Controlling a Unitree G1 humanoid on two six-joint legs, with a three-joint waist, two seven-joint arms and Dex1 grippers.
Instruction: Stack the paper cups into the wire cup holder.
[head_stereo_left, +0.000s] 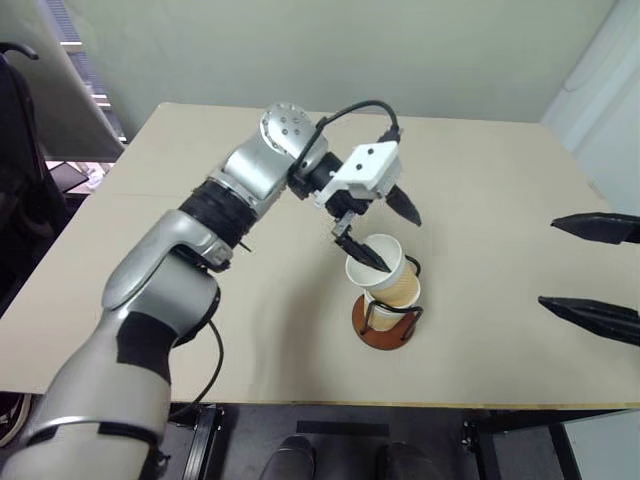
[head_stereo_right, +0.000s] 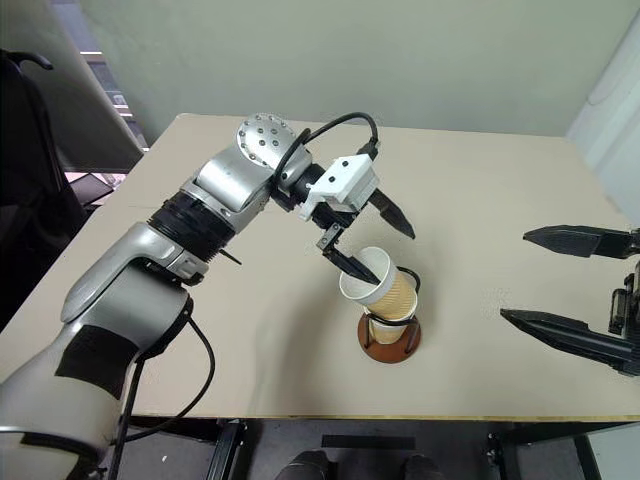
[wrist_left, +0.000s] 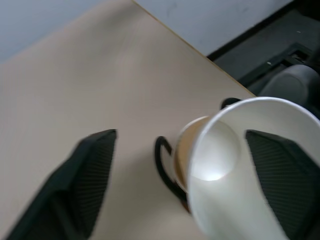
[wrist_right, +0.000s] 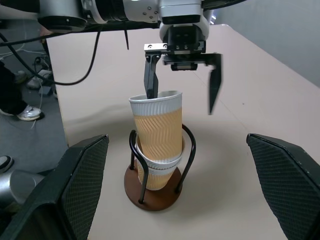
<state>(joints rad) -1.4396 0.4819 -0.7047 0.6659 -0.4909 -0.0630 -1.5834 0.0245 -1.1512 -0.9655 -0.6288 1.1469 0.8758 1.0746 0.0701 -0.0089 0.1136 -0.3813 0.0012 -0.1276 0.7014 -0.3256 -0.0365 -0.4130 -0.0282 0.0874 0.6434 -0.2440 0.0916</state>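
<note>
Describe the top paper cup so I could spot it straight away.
On the tan table, find the round brown stand with black wire loops. Two cups sit nested in it; the top cup leans sideways, with one finger of the left gripper dipped inside its white rim.

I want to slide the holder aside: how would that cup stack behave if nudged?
Probably light and tippy: the top cup leans, seated loosely in the lower cup. The wire cup holder should catch it. Thin paper walls would likely dent under the open left gripper.
</note>
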